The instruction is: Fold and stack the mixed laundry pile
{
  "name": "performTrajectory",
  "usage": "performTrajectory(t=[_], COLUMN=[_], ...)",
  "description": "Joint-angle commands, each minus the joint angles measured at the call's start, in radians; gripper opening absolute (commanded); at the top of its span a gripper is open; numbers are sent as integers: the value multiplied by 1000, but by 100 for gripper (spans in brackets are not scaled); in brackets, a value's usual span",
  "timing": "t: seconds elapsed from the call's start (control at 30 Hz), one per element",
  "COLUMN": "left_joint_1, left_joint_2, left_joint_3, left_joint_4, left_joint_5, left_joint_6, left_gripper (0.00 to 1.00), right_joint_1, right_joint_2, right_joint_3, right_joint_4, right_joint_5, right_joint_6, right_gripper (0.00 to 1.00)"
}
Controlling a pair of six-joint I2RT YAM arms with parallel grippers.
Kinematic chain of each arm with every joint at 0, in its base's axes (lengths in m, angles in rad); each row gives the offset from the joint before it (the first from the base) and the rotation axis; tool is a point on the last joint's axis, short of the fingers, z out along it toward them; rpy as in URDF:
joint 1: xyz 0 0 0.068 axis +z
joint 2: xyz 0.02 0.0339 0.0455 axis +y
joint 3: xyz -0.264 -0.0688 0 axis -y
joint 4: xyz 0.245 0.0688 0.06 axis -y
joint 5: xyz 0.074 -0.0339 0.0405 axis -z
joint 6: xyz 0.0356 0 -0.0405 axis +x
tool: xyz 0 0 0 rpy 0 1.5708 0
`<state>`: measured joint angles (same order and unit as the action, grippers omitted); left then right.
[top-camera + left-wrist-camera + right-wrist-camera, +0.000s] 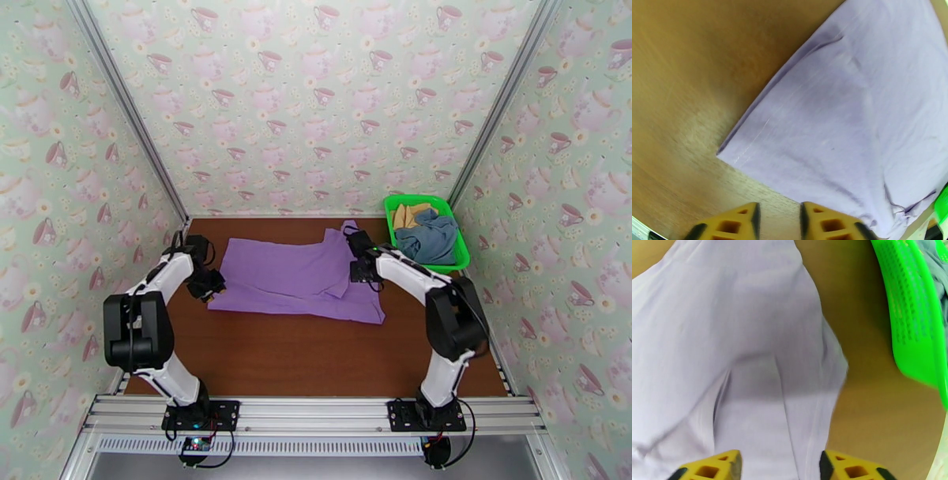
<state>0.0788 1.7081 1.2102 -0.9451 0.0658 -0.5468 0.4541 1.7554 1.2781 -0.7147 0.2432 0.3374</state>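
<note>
We saw the lilac garment lying flat on the table, right part folded over, our left gripper low by its near-left corner, fingers apart, right gripper above the fold, fingers spread

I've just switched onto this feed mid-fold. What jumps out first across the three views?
The lilac purple garment spread out across the middle of the brown table dominates, with the left gripper at its left edge and the right gripper over its right part, both with fingers apart. Next is the bright green basket in the far right corner, holding the slate blue-grey garment and the tan-yellow garment.
</note>
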Motion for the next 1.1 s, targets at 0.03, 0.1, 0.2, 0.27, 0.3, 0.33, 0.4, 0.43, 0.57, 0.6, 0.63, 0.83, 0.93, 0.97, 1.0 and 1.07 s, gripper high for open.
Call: performTrajectory(t=[0.03,0.1,0.2,0.27,0.3,0.33,0.4,0.43,0.57,0.6,0.63,0.83,0.93,0.97,1.0,1.07], left_joint_1=[-22,-32,-45,-47,-47,-47,-47,-48,-47,-47,-48,-48,-48,-48,-48,-49], left_joint_2=[58,79,105,115,121,124,131,132,133,134,134,136,123,116,107,93], left_joint_3=[-29,-31,-29,-30,-31,-31,-32,-33,-38,-39,-40,-41,-44,-46,-48,-54], left_joint_4=[52,64,63,62,59,57,55,55,54,53,53,54,48,45,42,43], left_joint_5=[-10,-20,-47,-64,-72,-79,-88,-89,-98,-99,-99,-93,-95,-98,-104,-109], left_joint_6=[-8,-13,-15,-15,-15,-14,-14,-13,-12,-12,-11,-11,-9,-8,-8,-8], left_gripper=[4,0,0,0,0,0,0,0,0,0,0,0,0,0,0,0], right_joint_1=[34,38,46,48,51,53,58,58,64,64,64,54,37,32,30,28], right_joint_2=[-20,7,57,88,106,122,162,178,257,280,304,459,450,430,396,316], right_joint_3=[-102,-112,-90,-65,-46,-27,27,53,187,227,269,518,534,516,478,385], right_joint_4=[41,56,68,79,83,85,85,83,65,58,49,-12,-12,-5,3,11], right_joint_5=[-134,-145,-150,-164,-171,-179,-201,-213,-244,-251,-256,-233,-222,-220,-209,-174], right_joint_6=[47,59,62,63,62,61,58,58,58,57,56,60,79,81,82,78], right_gripper=[43,33,25,23,21,20,19,18,17,16,16,16,18,20,24,32])
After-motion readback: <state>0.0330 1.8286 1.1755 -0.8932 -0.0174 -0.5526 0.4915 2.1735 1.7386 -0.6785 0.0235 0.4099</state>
